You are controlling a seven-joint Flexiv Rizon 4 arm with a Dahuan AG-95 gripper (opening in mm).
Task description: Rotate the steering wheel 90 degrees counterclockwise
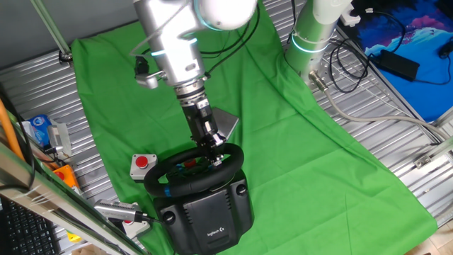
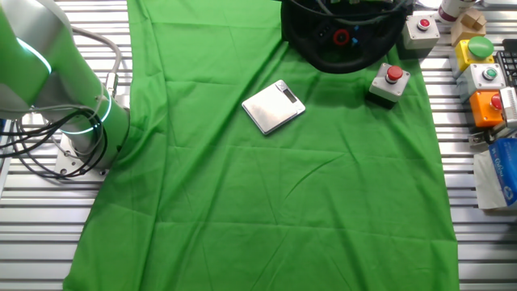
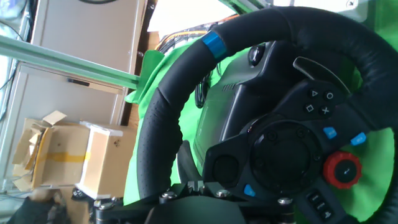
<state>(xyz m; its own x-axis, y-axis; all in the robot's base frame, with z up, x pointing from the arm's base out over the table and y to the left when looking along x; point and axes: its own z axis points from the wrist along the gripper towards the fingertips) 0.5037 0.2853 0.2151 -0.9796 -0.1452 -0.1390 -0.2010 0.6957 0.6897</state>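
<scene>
1. Nearest the lens in the hand view is the steering wheel (image 3: 249, 106): one thick black rim with a single blue stripe (image 3: 213, 45) at its top, filling most of the frame just ahead of the fingers.
2. On the hub that view shows one red dial (image 3: 343, 169), several small blue buttons, and white triangle, circle, square and cross symbols.
3. One arm works here; its gripper (image 1: 214, 150) sits down at the wheel's far rim in one fixed view, and the jaws are closed.
4. The wheel stands on one bulky black base (image 1: 205, 216), below and in front of the gripper, on the green cloth (image 1: 304, 142).
5. A small white logo (image 1: 216, 229) marks the base; its letters are too small to read.
6. Only the other fixed view shows a flat silver scale (image 2: 273, 106) clearly, lying apart from the wheel.
7. That view counts two grey boxes with red buttons (image 2: 391, 83), plus one yellow box with a green button (image 2: 477, 50) and other button boxes at the edge.
8. One fixed view shows two red-button boxes (image 1: 143, 163), one partly hidden, beside the wheel, left of the gripper.
9. The hand view alone shows cardboard boxes (image 3: 74, 158) beyond the table.
</scene>
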